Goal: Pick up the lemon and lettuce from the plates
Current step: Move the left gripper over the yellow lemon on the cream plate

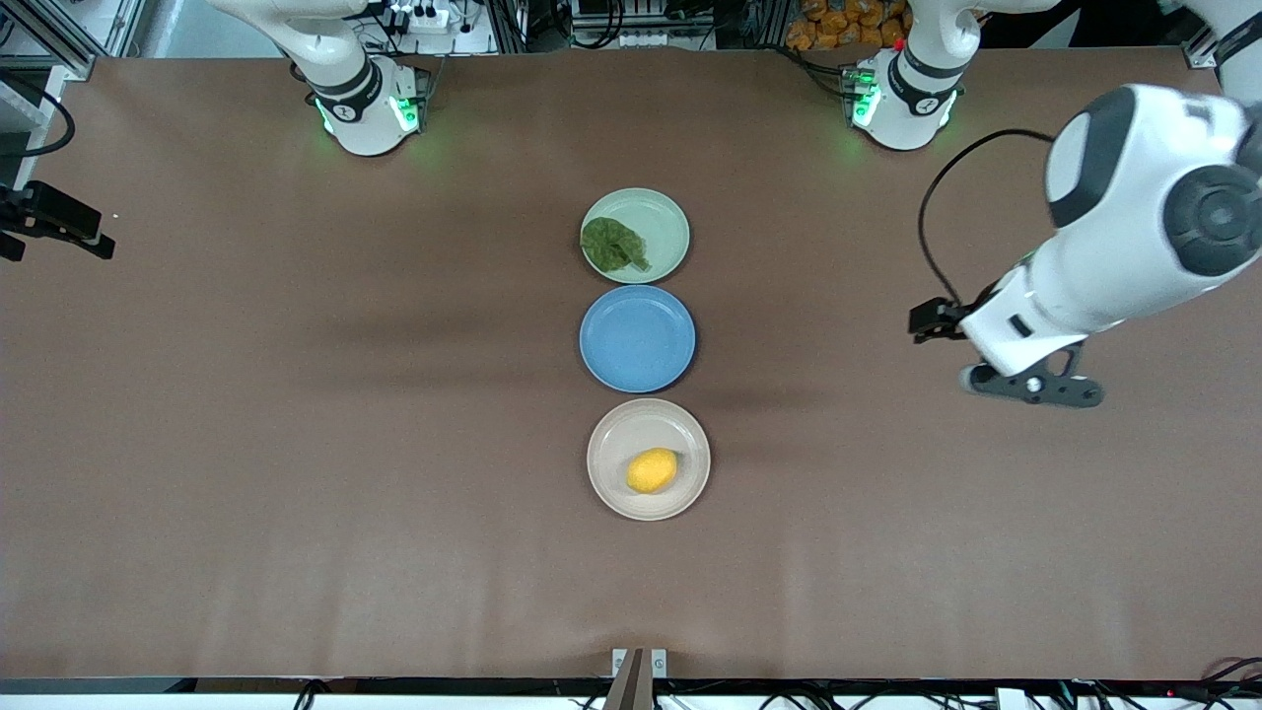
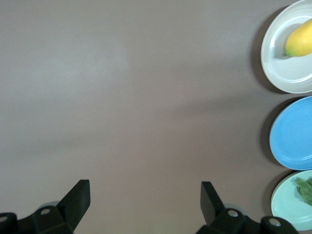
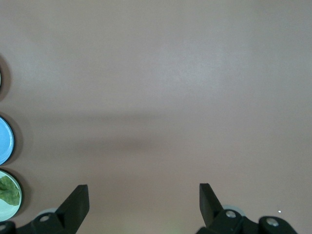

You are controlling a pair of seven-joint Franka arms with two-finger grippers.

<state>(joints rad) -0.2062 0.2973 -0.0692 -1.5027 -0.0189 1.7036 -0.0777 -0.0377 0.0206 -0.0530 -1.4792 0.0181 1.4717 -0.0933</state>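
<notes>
The yellow lemon (image 1: 652, 470) lies on the beige-cream plate (image 1: 611, 434), the plate nearest the front camera. The dark green lettuce (image 1: 612, 245) lies on the mint green plate (image 1: 661, 222), the plate nearest the arm bases. My left gripper (image 1: 1030, 387) hangs open and empty over bare table toward the left arm's end, well apart from the plates. Its wrist view shows the open gripper (image 2: 145, 190), the lemon (image 2: 300, 39) and the lettuce (image 2: 306, 190). My right gripper (image 3: 144, 192) is open and empty over bare table toward the right arm's end. The lettuce (image 3: 7, 191) shows at that view's edge.
An empty blue plate (image 1: 637, 338) sits between the two other plates, the three in a row down the table's middle. Brown table (image 1: 296, 444) spreads wide on both sides of the row.
</notes>
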